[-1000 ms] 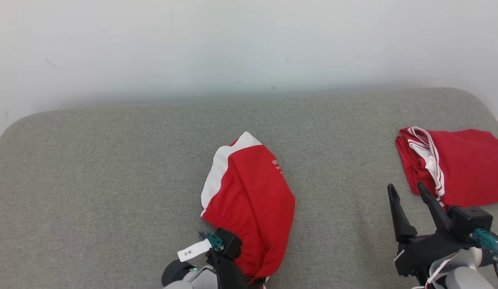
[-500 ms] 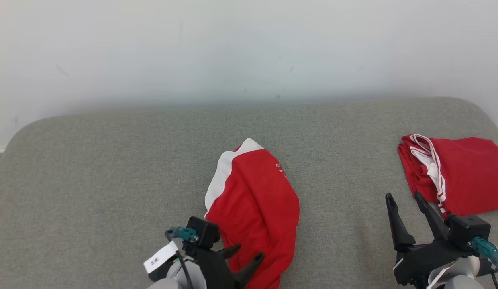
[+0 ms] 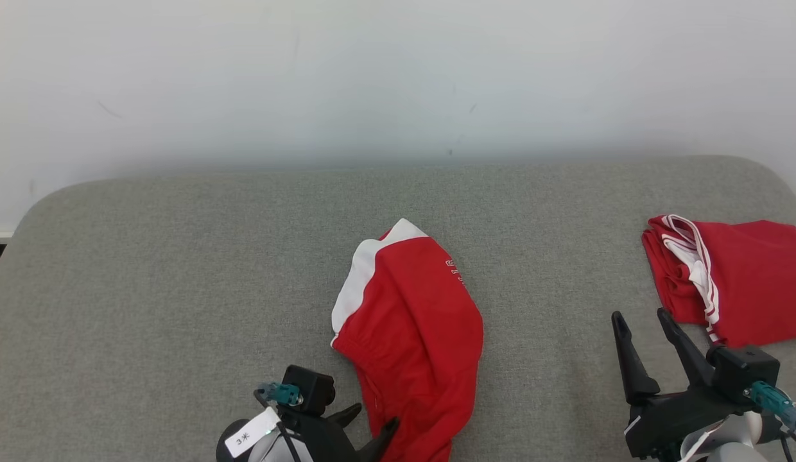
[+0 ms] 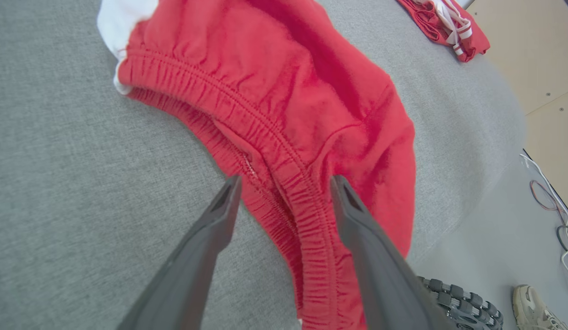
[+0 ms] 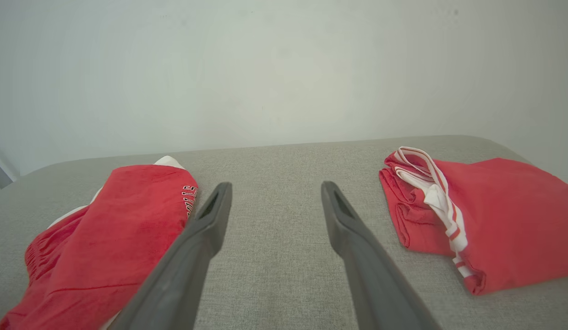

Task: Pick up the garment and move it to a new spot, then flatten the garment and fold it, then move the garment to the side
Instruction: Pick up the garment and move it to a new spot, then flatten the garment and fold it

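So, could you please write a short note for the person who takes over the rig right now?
Left gripper: jaws open on either side of the elastic waistband of the red garment, holding nothing.
Right gripper: jaws open and empty, over the grey cushion.
Red garment: bunched at mid-cushion, not flat. The second garment lies folded at the far right.
Done: probably the placing at the new spot.
Left: flatten, fold, move aside.
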### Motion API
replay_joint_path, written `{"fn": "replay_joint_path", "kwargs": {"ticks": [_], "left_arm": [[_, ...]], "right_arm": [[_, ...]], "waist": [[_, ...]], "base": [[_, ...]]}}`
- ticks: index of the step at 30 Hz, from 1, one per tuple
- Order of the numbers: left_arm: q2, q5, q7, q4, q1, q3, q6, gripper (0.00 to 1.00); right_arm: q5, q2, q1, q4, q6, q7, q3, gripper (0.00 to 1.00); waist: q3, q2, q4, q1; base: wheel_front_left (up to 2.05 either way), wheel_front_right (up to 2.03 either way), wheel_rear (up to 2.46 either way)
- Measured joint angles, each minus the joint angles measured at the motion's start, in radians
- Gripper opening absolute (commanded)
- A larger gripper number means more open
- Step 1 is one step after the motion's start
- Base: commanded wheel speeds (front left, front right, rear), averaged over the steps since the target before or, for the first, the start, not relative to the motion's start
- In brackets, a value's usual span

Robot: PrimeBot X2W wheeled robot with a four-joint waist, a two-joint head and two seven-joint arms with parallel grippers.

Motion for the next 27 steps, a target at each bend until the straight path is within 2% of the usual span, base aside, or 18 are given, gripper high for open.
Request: {"fn": "replay_joint_path", "kwargs": {"ticks": [11,17,18,19,21,27], "left_arm": [[-0.043,0.000,0.002,0.074,-0.005,-0.008,0.006,1.00],[-0.065,0.000,0.002,0.108,-0.013,-0.016,-0.011,1.00],[-0.068,0.000,0.006,0.118,-0.015,-0.017,-0.011,0.82],[-0.072,-0.001,0.009,0.128,-0.015,-0.017,-0.011,0.58],[-0.073,0.000,0.009,0.142,-0.021,-0.022,-0.016,0.00],[-0.046,0.002,-0.038,0.156,-0.056,0.021,-0.012,0.00]], "right_arm": [[0.000,0.010,-0.020,0.002,0.004,0.000,0.009,1.00],[0.000,0.006,-0.020,0.005,0.004,0.000,0.001,1.00],[0.000,0.006,-0.020,0.005,0.003,0.000,0.001,1.00],[0.000,0.006,-0.020,0.006,0.003,0.000,0.001,1.00],[0.000,0.008,-0.020,0.007,0.003,-0.003,0.002,1.00],[0.000,0.007,-0.019,0.024,0.003,-0.008,-0.004,1.00]], "waist": [[0.022,0.0000,-0.034,0.0000],[0.031,0.0000,-0.043,0.0000],[0.031,0.0001,-0.043,0.0000],[0.031,0.0000,-0.044,0.0000],[0.030,0.0001,-0.044,0.0000],[0.022,0.0000,-0.039,0.0000]], "base": [[0.00,0.00,0.00],[0.00,0.00,0.00],[0.00,0.00,0.00],[0.00,0.00,0.00],[0.00,0.00,0.00],[0.00,0.00,0.00]]}}
